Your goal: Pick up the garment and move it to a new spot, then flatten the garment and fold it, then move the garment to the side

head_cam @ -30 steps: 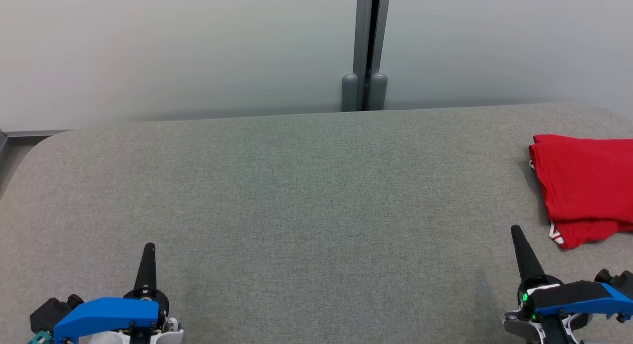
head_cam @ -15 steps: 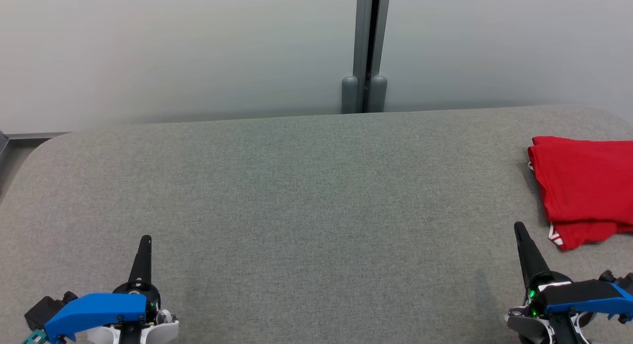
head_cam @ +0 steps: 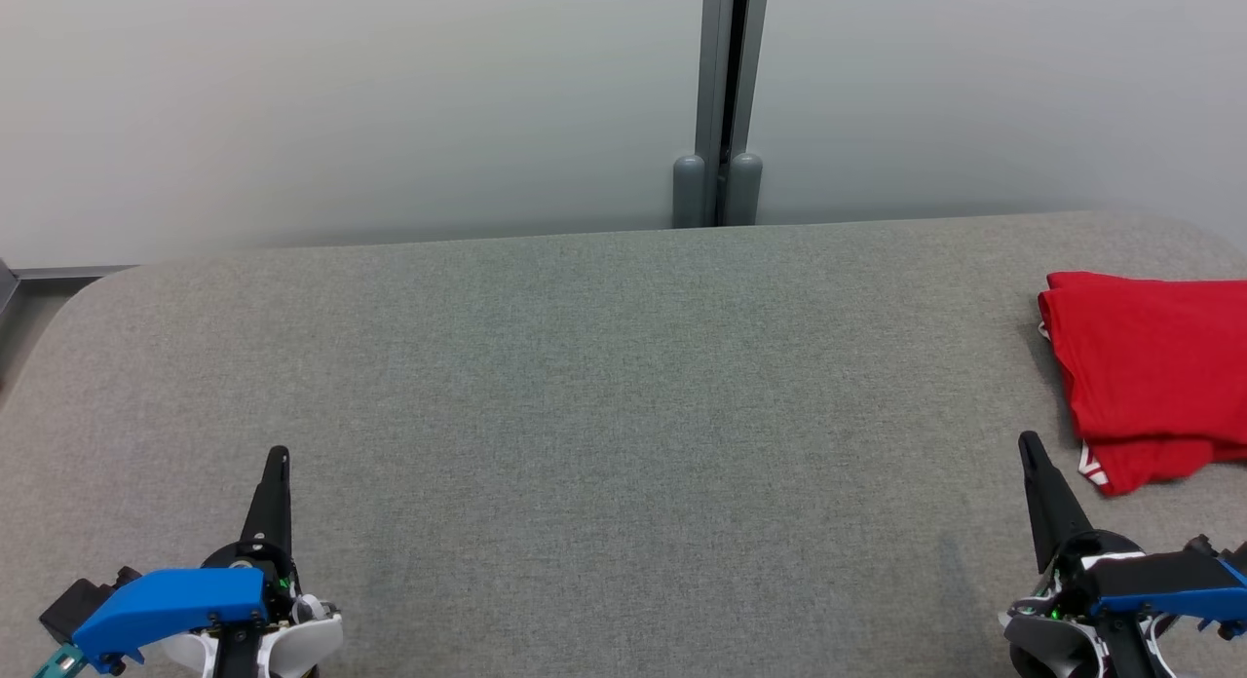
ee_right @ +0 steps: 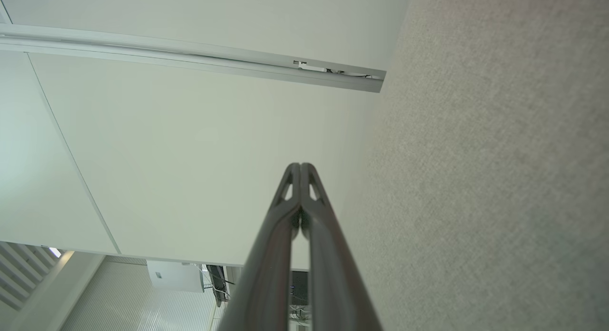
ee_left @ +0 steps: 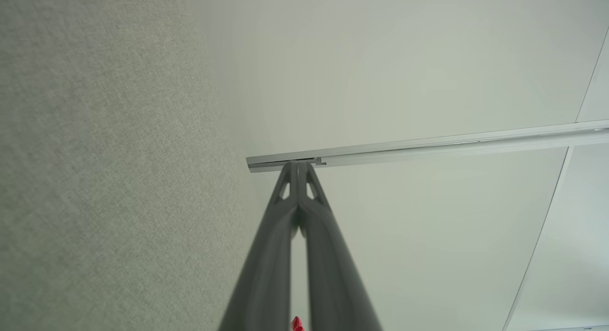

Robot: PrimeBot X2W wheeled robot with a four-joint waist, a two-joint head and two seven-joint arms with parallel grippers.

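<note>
The garment (head_cam: 1150, 371) is red and lies folded at the far right edge of the grey padded table (head_cam: 604, 386), partly cut off by the head view's right border. My right gripper (head_cam: 1025, 441) hovers low at the lower right, just left of the garment's near corner, fingers pressed together and holding nothing. At the lower left my left gripper (head_cam: 279, 455) is shut and empty, far from the garment. In the wrist views the left gripper (ee_left: 299, 163) and the right gripper (ee_right: 299, 164) each show both fingers touching at the tips. A sliver of red garment (ee_left: 296, 324) peeks between the left fingers' bases.
A pale wall panel with a grey vertical post (head_cam: 721, 94) stands behind the table's far edge. The table's rounded left corner (head_cam: 68, 298) drops to a grey ledge. The wide fabric top lies between the two grippers.
Both grippers have risen a little, the left one sliding a little leftward. The picture has shifted down slightly, so the camera has tilted. The garment lies as before.
</note>
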